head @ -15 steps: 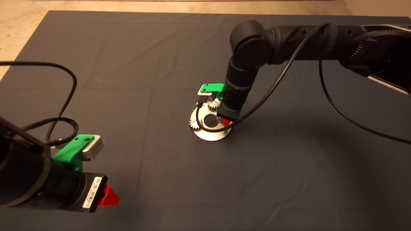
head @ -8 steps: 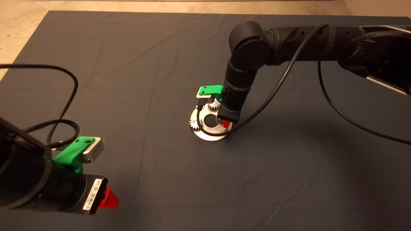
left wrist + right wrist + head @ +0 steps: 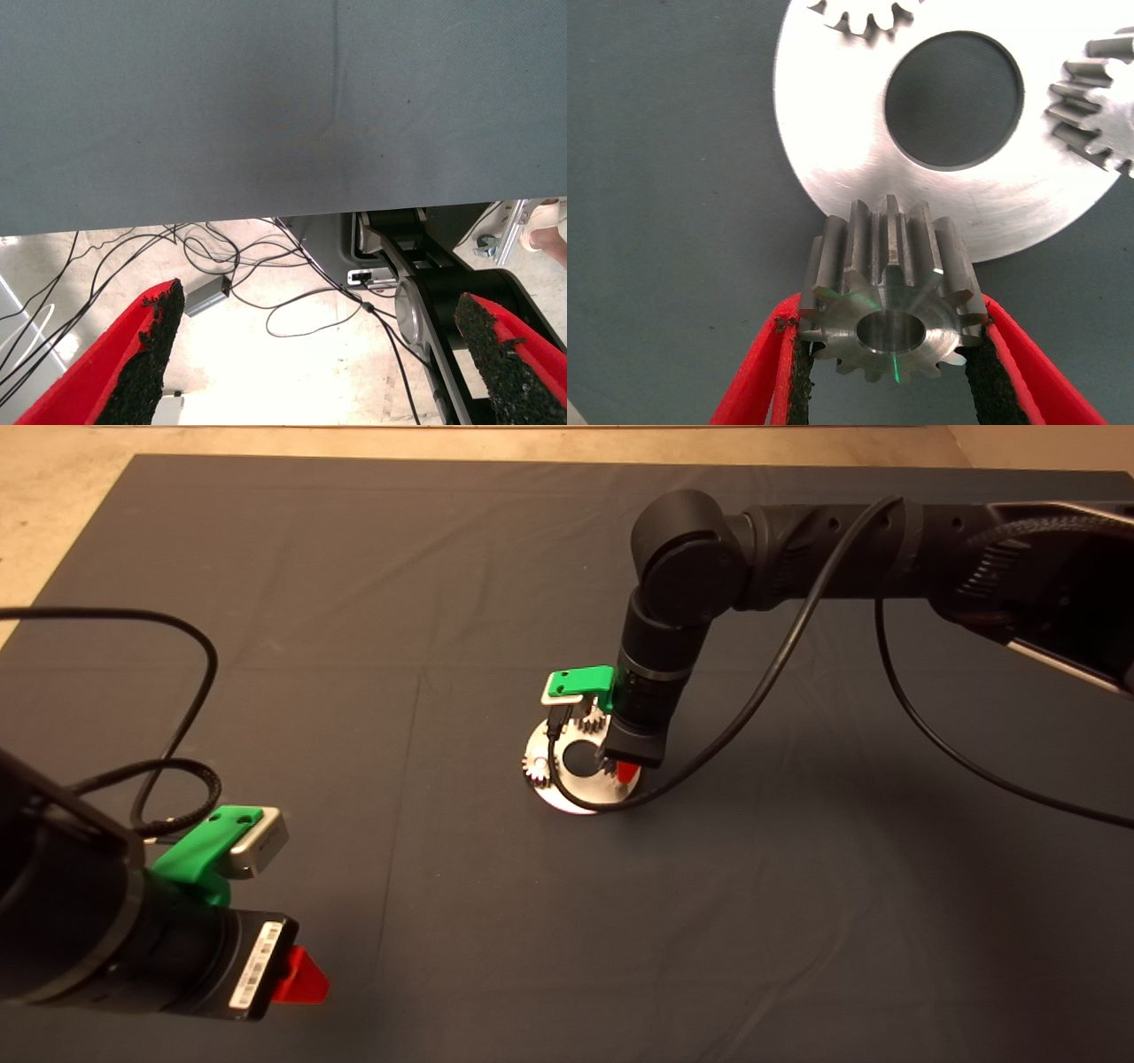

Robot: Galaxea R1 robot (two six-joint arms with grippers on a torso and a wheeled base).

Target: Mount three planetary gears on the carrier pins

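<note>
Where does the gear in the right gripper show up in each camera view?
Head view: hidden under the right gripper, over the disc's near right edge.
Left wrist view: not in it; mat edge and floor cables only.
Right wrist view: the held gear between the red fingers.
Shared landmark: the disc's centre hole.

A dark mat (image 3: 354, 602) covers the table; pale floor (image 3: 292, 372) beyond holds loose cables (image 3: 221, 257).

Two gears (image 3: 1099, 97) on the disc (image 3: 833, 159) are cut off by the frame edge; the pin under the held gear (image 3: 890, 292) is hidden.
</note>
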